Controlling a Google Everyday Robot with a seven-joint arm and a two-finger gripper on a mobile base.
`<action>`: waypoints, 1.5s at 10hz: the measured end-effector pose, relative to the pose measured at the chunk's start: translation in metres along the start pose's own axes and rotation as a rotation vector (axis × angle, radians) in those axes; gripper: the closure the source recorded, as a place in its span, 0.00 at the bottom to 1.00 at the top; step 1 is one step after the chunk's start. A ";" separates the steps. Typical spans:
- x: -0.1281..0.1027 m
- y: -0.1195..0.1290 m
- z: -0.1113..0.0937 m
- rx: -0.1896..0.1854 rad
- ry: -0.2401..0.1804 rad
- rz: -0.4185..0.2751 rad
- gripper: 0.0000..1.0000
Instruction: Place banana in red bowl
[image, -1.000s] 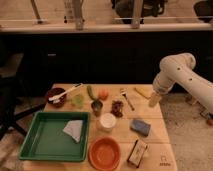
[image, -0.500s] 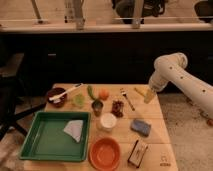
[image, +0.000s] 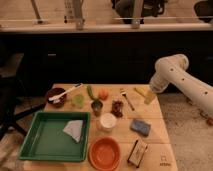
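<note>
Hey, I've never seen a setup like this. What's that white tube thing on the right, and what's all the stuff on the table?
The white tube is a robot's arm, reaching in from the right. Its tip is a two-fingered pincer, open and holding nothing, at the table's right edge beside a small yellow banana. The single picture looks down on the wooden table from its near side. Nearest the camera sits a red bowl, with a green tray holding a folded cloth to its left. Farther back: a white cup, a blue sponge, a dark bowl with a white utensil, a green vegetable and an orange fruit.
</note>
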 end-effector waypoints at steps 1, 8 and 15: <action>0.011 -0.006 0.000 0.015 -0.016 0.117 0.20; -0.032 -0.068 0.058 0.011 -0.056 0.269 0.20; -0.017 -0.076 0.131 -0.056 -0.062 0.267 0.20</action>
